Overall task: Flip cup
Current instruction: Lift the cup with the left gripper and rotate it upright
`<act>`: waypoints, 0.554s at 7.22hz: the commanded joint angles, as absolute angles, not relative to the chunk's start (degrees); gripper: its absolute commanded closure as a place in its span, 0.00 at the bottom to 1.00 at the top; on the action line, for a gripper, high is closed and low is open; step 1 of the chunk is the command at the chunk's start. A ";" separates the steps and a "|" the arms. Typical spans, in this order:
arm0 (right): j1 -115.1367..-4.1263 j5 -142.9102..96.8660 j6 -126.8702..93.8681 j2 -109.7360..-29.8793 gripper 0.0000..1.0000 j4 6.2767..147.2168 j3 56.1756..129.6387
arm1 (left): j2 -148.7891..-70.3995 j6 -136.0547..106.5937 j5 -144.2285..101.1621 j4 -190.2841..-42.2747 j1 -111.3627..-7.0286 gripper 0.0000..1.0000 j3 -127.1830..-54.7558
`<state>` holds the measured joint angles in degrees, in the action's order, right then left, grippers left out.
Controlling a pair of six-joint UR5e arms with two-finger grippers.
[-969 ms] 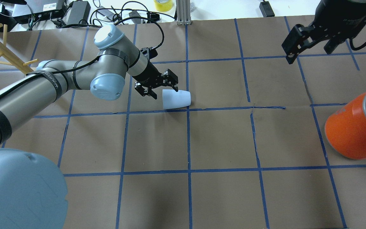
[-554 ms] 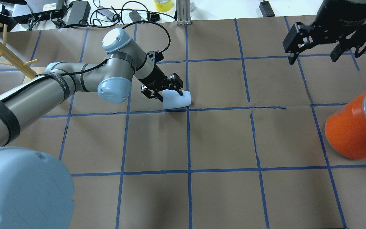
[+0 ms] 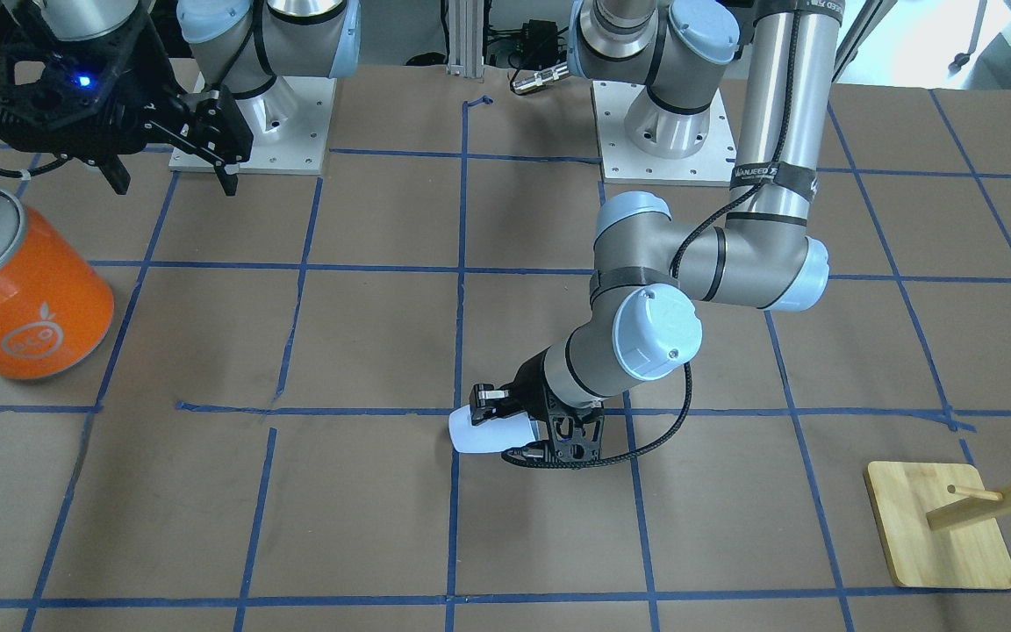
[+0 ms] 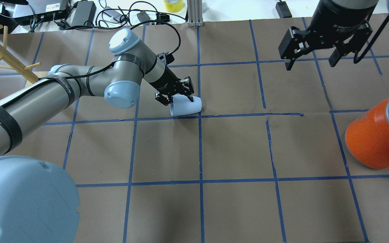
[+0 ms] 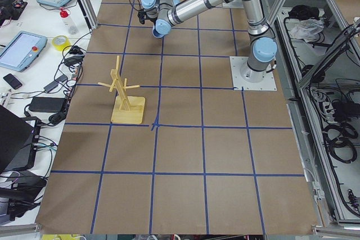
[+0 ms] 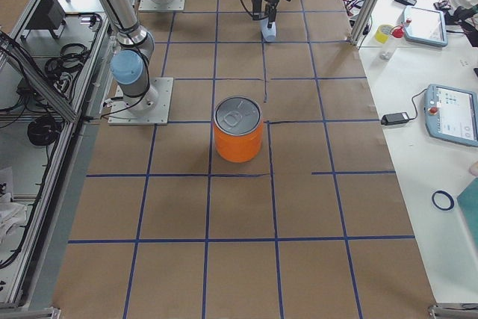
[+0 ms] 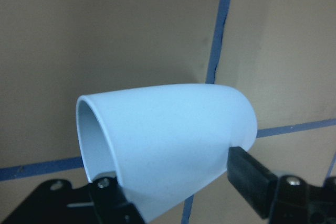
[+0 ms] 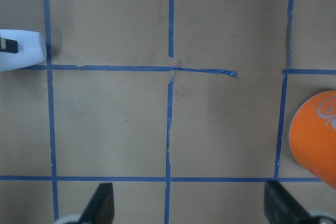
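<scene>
The pale lavender-blue cup (image 4: 187, 106) lies on its side on the brown table paper, mouth toward the left arm, beside a blue tape crossing. It also shows in the front view (image 3: 481, 434), the left wrist view (image 7: 168, 140) and at the edge of the right wrist view (image 8: 23, 51). My left gripper (image 4: 177, 98) has a finger on each side of the cup near its mouth and is still closing on it, about half open. My right gripper (image 4: 310, 62) hangs open and empty above the far right of the table.
A large orange can (image 4: 373, 138) with a silver lid stands at the right edge, also in the front view (image 3: 18, 290). A wooden peg rack (image 4: 2, 50) stands at the far left. Cables and power bricks lie beyond the table's far edge.
My left gripper moved forward over the cup's mouth end and began closing on it; the cup's mouth turned a little. My right gripper shifted left.
</scene>
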<state>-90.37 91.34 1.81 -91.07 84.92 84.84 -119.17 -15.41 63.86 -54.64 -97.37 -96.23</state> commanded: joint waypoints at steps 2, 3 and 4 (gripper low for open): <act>-90.62 92.19 6.99 -90.97 0.00 85.52 85.17 | -117.95 -20.11 72.30 -56.42 -97.21 1.00 -91.24; -90.53 91.94 10.60 -91.23 0.00 85.17 85.25 | -117.34 -20.65 75.73 -57.73 -97.29 1.00 -91.23; -90.53 91.15 10.72 -91.23 0.00 85.60 85.25 | -116.90 -21.96 77.76 -58.01 -97.38 1.00 -91.23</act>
<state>-90.57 91.79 8.99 -91.13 85.37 85.21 -117.45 -20.51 74.52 -57.26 -97.28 -91.47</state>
